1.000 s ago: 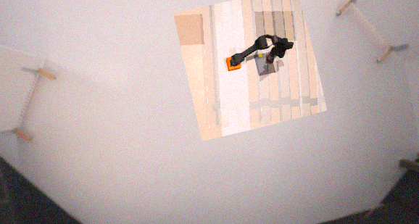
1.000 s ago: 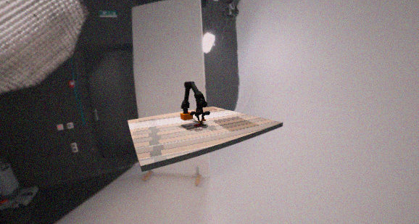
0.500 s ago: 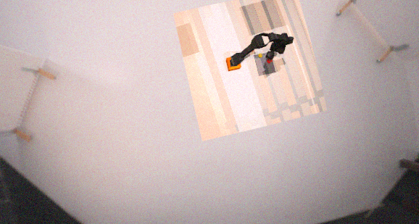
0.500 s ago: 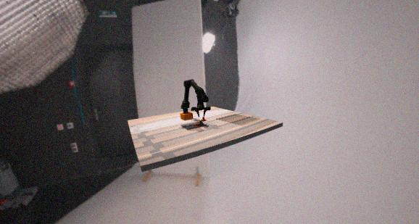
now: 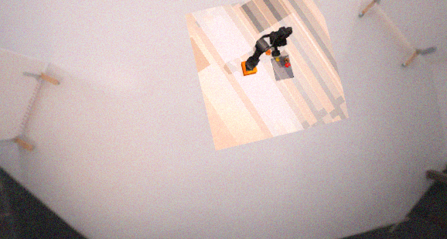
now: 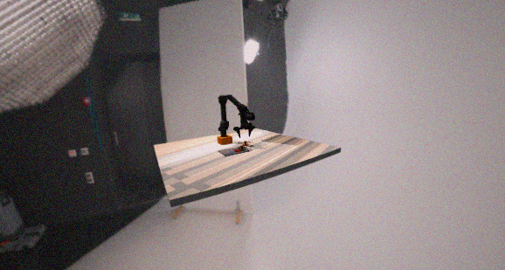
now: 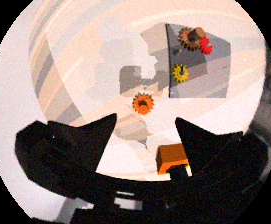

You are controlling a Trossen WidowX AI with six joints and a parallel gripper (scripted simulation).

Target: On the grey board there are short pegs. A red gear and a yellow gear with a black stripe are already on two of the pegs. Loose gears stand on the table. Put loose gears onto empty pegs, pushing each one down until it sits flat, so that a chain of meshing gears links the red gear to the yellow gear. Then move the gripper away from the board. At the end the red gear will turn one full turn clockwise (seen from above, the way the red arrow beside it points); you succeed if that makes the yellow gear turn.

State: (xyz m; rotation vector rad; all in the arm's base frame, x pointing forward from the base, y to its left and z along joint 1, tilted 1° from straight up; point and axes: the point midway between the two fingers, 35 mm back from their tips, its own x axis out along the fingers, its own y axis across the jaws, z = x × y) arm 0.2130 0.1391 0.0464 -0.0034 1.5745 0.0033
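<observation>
My gripper (image 6: 245,136) (image 7: 146,117) is open and empty, raised above the table. The grey board (image 5: 283,75) (image 7: 201,86) bears a yellow gear (image 5: 278,59) (image 7: 176,74) near one edge and a red gear (image 5: 287,65) (image 7: 206,46) near its far end in the wrist view. A brown gear with a raised hub (image 7: 187,41) is right beside the red gear, seemingly overlapping its edge; I cannot tell if it sits flat. A dark peg (image 7: 176,51) shows between the brown and yellow gears. A loose orange gear (image 5: 267,52) (image 7: 143,103) stands on the table, off the board, ahead of my fingertips in the wrist view.
The arm's orange base (image 5: 249,69) (image 6: 224,140) (image 7: 171,157) stands on the patterned table (image 5: 240,114) (image 6: 201,177). In the wrist view it shows beside the right finger. The arm reaches over the table and hides part of it in the top view.
</observation>
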